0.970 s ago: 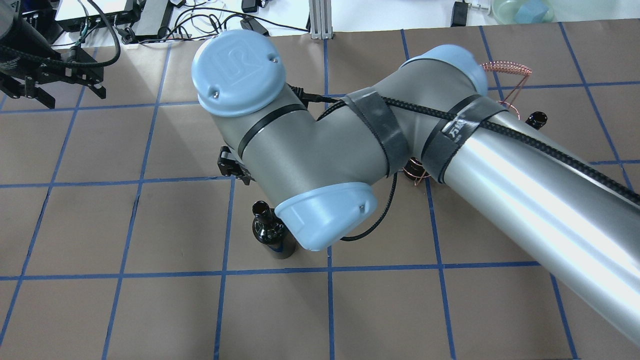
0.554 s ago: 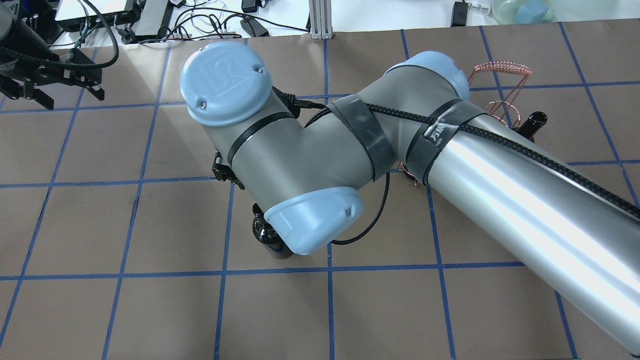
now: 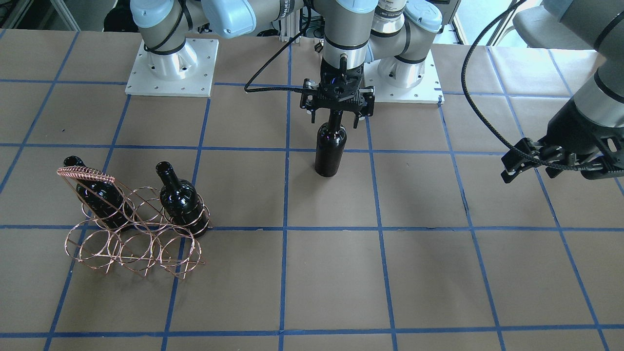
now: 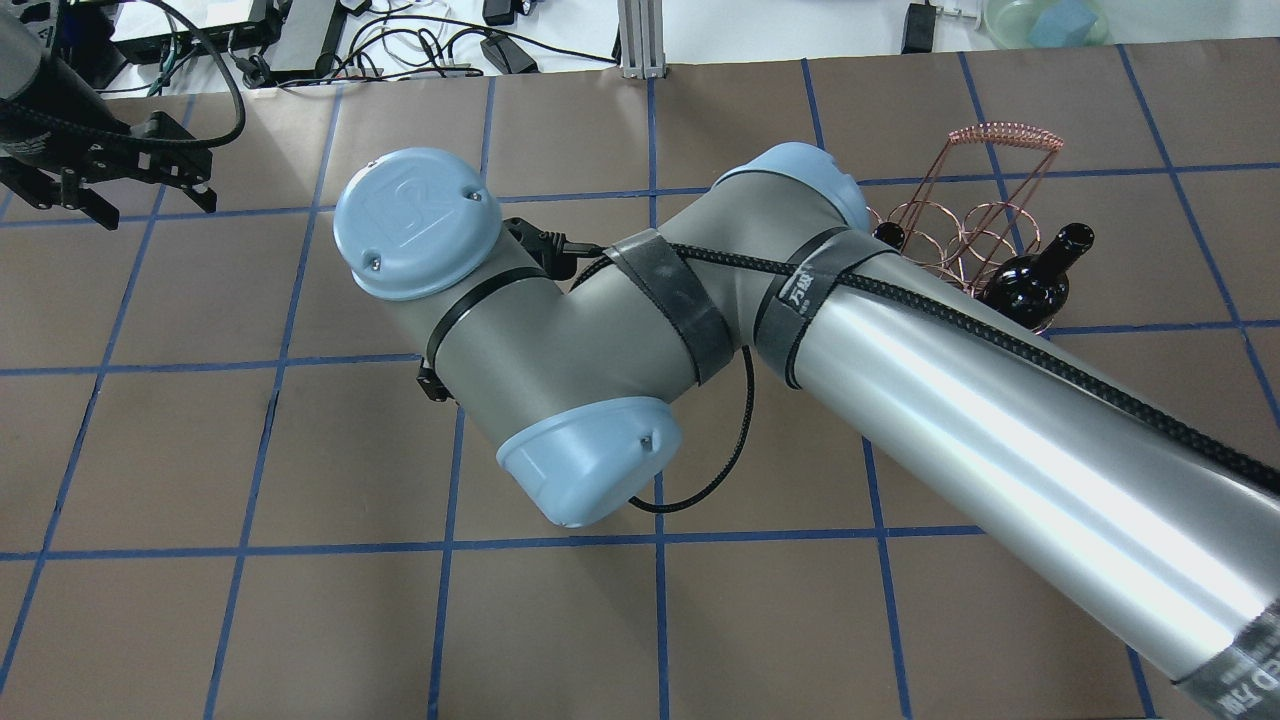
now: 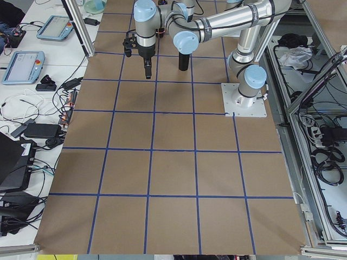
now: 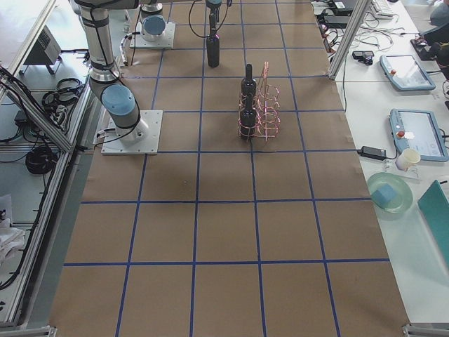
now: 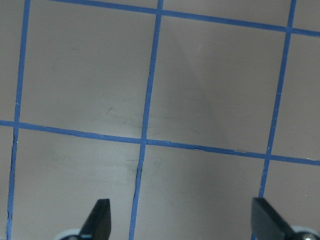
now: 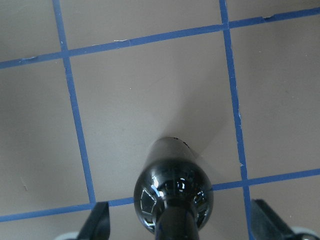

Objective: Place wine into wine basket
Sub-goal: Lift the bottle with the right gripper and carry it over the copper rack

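A black wine bottle [image 3: 330, 151] stands upright on the table in front of the robot's bases. My right gripper [image 3: 336, 119] is open and straddles its neck from above. The right wrist view shows the bottle [image 8: 172, 192] between the two spread fingers [image 8: 99, 222]. In the overhead view my right arm hides this bottle. The copper wire wine basket [image 3: 131, 239] stands on the table, far off to my right. It holds two black bottles [image 3: 95, 192] [image 3: 180, 200]. It also shows in the overhead view [image 4: 985, 215]. My left gripper [image 4: 155, 205] is open and empty, far off to my left.
The brown table cover carries a blue tape grid [image 3: 285, 229]. Cables and devices [image 4: 300, 40] lie past the far edge. The white arm base plates [image 3: 170, 68] sit on the robot's side. Side tables with tablets [image 6: 414, 133] stand beyond the table.
My right arm's wrist has swung left and toward the robot in the overhead view. It now covers the standing bottle and uncovers the basket. The left gripper has barely moved.
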`<control>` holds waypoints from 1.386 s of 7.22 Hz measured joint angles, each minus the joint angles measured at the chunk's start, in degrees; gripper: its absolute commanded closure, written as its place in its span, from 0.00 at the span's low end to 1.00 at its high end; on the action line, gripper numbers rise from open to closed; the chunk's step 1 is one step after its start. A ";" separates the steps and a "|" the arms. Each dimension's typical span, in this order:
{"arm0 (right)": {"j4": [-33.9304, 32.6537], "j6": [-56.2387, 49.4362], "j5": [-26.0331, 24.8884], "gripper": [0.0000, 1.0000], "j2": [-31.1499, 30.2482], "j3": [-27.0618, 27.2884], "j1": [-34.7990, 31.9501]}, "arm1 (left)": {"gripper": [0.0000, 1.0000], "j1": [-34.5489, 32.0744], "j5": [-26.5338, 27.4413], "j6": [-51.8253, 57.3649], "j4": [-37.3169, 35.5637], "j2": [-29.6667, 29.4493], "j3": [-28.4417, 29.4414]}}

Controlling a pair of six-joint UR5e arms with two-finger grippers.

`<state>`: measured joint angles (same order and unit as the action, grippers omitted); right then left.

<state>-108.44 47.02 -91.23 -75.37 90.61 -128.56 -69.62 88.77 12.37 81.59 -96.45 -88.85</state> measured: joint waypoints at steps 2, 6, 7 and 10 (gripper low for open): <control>0.50 0.02 0.16 0.10 0.05 0.03 -0.04 | 0.00 -0.06 -0.01 0.09 0.05 -0.14 -0.07; 1.29 -0.18 0.88 0.46 0.02 0.09 -0.10 | 0.00 -0.07 -0.09 0.03 -0.01 -0.62 -0.41; 1.14 -0.02 1.69 0.48 0.07 0.09 -0.11 | 0.00 -0.06 -0.09 0.03 -0.02 -0.70 -0.44; 1.14 -0.38 3.74 0.98 0.23 0.04 -0.10 | 0.00 -0.05 0.01 0.00 -0.33 -0.78 -0.46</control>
<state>-107.30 46.64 -87.49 -75.15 90.65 -128.66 -69.67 88.78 12.37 81.25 -97.24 -89.31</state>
